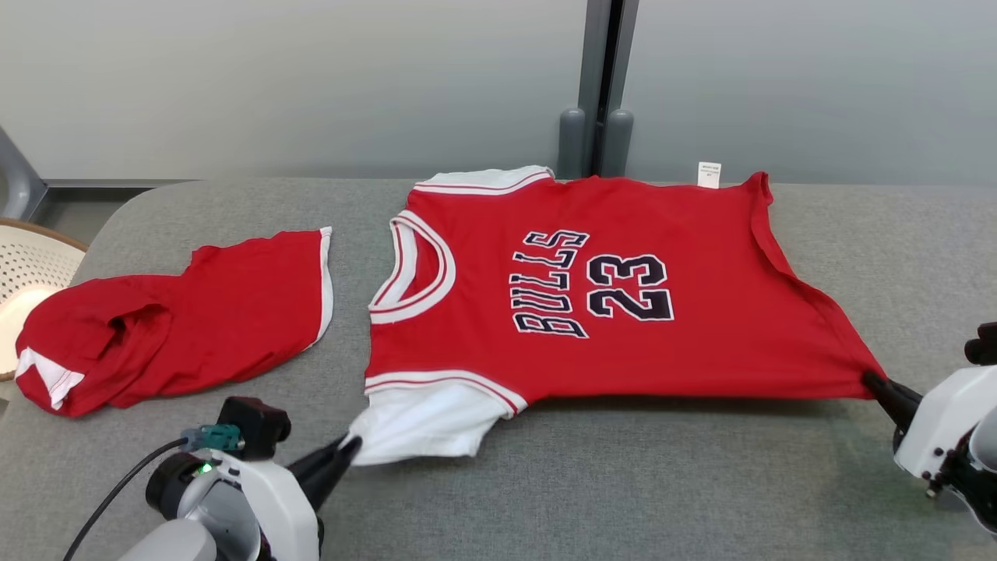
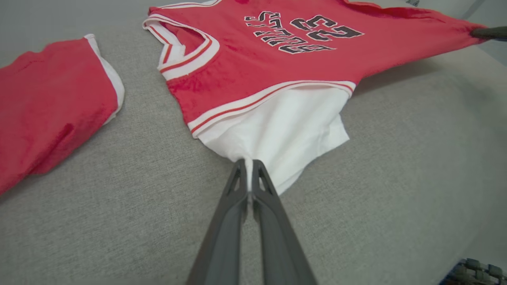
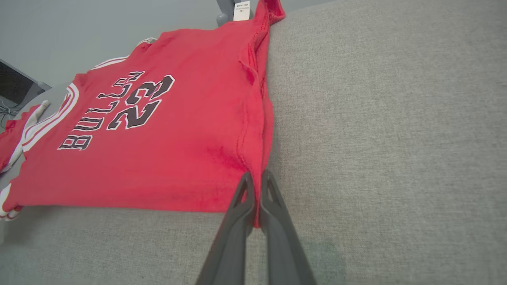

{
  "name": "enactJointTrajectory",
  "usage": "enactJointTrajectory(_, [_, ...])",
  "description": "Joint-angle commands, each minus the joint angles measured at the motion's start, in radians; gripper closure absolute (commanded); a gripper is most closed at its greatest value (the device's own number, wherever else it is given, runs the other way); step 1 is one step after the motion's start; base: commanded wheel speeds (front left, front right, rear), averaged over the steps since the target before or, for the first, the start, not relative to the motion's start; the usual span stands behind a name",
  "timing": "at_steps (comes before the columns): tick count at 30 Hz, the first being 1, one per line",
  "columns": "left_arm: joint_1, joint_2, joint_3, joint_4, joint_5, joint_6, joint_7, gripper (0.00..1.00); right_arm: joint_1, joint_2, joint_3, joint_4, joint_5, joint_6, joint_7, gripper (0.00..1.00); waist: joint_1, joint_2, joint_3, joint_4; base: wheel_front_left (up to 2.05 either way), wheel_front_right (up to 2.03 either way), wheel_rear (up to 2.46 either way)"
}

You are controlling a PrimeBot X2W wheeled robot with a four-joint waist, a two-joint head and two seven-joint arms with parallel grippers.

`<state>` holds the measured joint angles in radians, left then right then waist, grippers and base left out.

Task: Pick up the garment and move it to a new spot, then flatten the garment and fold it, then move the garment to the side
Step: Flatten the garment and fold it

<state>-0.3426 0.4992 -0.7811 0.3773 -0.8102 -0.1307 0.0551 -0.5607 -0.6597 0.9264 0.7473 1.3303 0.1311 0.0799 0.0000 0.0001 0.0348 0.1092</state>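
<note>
The garment [image 1: 607, 296] is a red jersey with white sleeves and "BULLS 23" in black, spread over the grey cushion with its neck to the left. My left gripper [image 1: 352, 448] is shut on the near white sleeve [image 2: 285, 134], its closed fingers [image 2: 237, 186] pinching the cloth edge. My right gripper [image 1: 871, 379] is shut on the near hem corner [image 3: 253, 174] of the garment [image 3: 158, 130], which is pulled taut and lifted a little along its near edge between the two grippers.
A second red piece of clothing [image 1: 171, 319] lies crumpled to the left of the jersey. A perforated white basket [image 1: 27, 265] stands at the far left edge. Behind the grey cushion [image 1: 623, 483] is a pale wall with a dark post [image 1: 596, 78].
</note>
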Motion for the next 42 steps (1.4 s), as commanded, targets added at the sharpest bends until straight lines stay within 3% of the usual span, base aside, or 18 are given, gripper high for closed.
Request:
enactJointTrajectory(1, [0.018,0.034,-0.018,-0.046,-0.037,0.001,0.027,1.0,0.019,-0.024,0.006,-0.011,0.015,-0.001,0.022,1.0,0.0,-0.0001,-0.002,-0.005,0.0,0.0,0.0])
enactJointTrajectory(9, [0.069,0.207,-0.111,-0.284,-0.222,0.001,0.19,1.0,0.075,-0.103,0.033,-0.095,0.106,-0.001,0.193,1.0,0.0,-0.0001,-0.022,-0.029,0.0,0.0,0.0])
enactJointTrajectory(15, [0.106,0.307,-0.148,-0.413,-0.357,0.001,0.316,1.0,0.113,-0.151,0.051,-0.143,0.156,-0.001,0.309,1.0,0.0,-0.0001,-0.045,-0.041,0.0,0.0,0.0])
enactJointTrajectory(25, [0.137,0.395,-0.149,-0.554,-0.463,0.028,0.413,1.0,0.146,-0.242,0.071,-0.241,0.193,-0.001,0.452,1.0,0.0,-0.0001,-0.058,-0.057,0.0,0.0,0.0])
enactJointTrajectory(33, [0.085,0.39,-0.122,-0.56,-0.407,0.045,0.384,1.0,0.091,-0.227,0.049,-0.26,0.178,-0.001,0.452,1.0,0.0,-0.0001,-0.04,-0.063,0.0,0.0,0.0])
enactJointTrajectory(42, [-0.059,0.347,-0.108,-0.503,-0.308,0.029,0.399,1.0,-0.028,-0.203,0.03,-0.214,0.101,-0.001,0.486,1.0,0.0,-0.0001,0.022,-0.05,0.0,0.0,0.0])
